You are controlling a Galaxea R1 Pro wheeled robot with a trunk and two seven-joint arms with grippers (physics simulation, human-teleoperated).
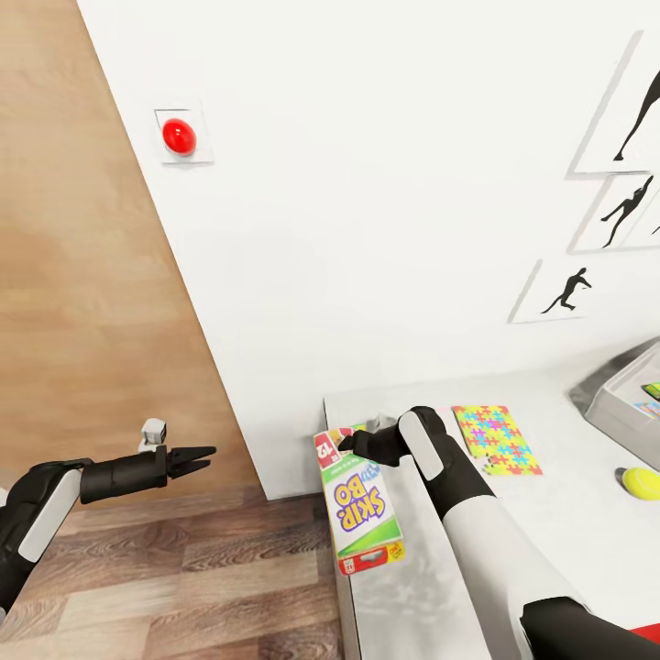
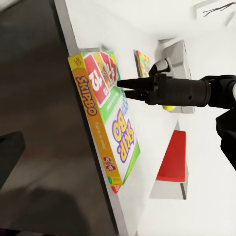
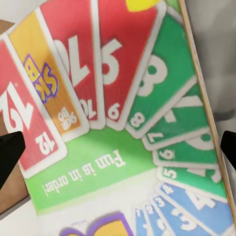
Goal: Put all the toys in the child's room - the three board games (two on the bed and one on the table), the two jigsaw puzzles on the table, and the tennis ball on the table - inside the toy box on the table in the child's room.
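The yellow-green-red SKIP BO board game (image 1: 358, 506) lies flat on the light grey table (image 1: 559, 522), right at its left edge. My right gripper (image 1: 351, 446) hovers open over the box's far end; the right wrist view has the card print (image 3: 118, 113) between its two spread fingertips (image 3: 10, 152). A multicoloured jigsaw puzzle (image 1: 496, 439) lies flat just beyond my right wrist. The tennis ball (image 1: 642, 482) rests further right, in front of the grey toy box (image 1: 614, 417). My left gripper (image 1: 203, 456) hangs over the wood floor left of the table, fingers slightly apart and empty.
The white wall (image 1: 367, 229) runs close behind the table, with a red knob (image 1: 179, 137) and black silhouette pictures (image 1: 568, 291). A flat red item (image 2: 173, 156) lies on a lower surface near my right arm. Wood floor (image 1: 183, 568) lies open to the left.
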